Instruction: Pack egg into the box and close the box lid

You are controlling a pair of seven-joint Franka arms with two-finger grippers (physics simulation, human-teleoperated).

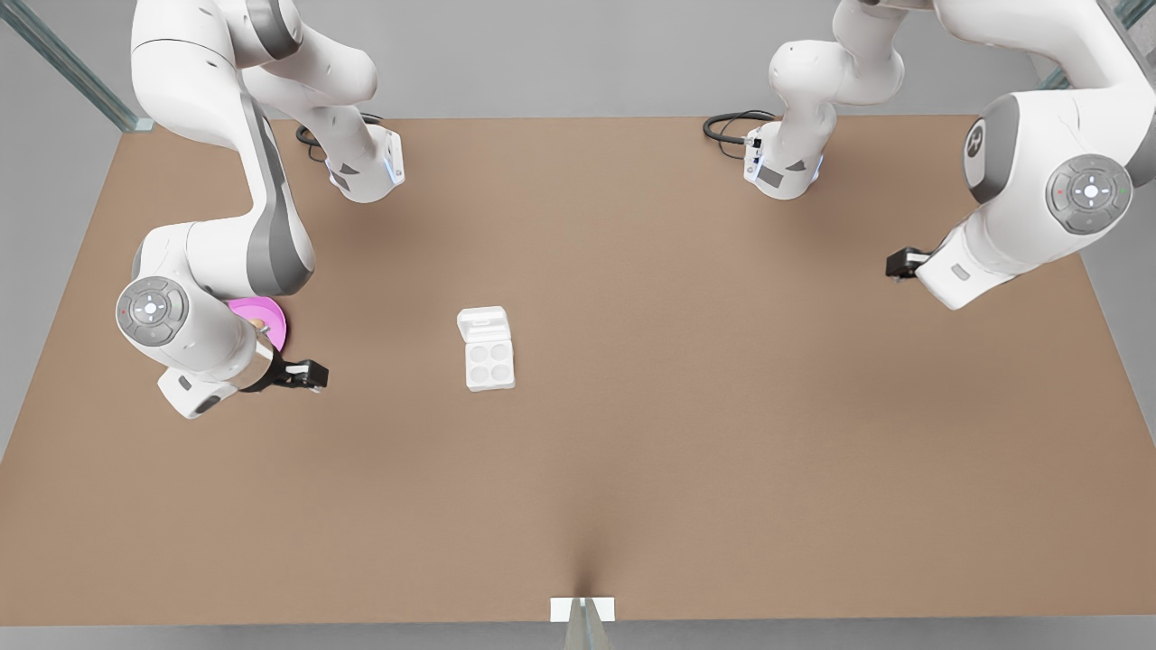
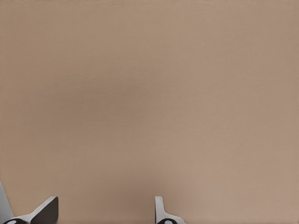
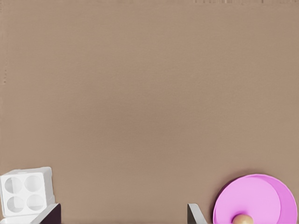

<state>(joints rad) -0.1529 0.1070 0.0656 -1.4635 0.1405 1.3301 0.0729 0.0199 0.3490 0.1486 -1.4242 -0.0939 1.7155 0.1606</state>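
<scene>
Egg (image 3: 243, 218) lying on the pink plate (image 3: 261, 196), at the front view's left; box (image 1: 490, 362) mid-table (image 1: 632, 451), well apart from the plate, cups empty, lid (image 1: 482, 323) open; right gripper (image 1: 302, 374) just beside the plate, jaws spread; left gripper (image 1: 901, 263) waiting at the front view's right over bare table, jaws spread

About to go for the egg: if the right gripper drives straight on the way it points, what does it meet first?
Probably bare table, between the box and the pink plate holding the egg; the open right gripper misses both. Left gripper waits apart.
</scene>
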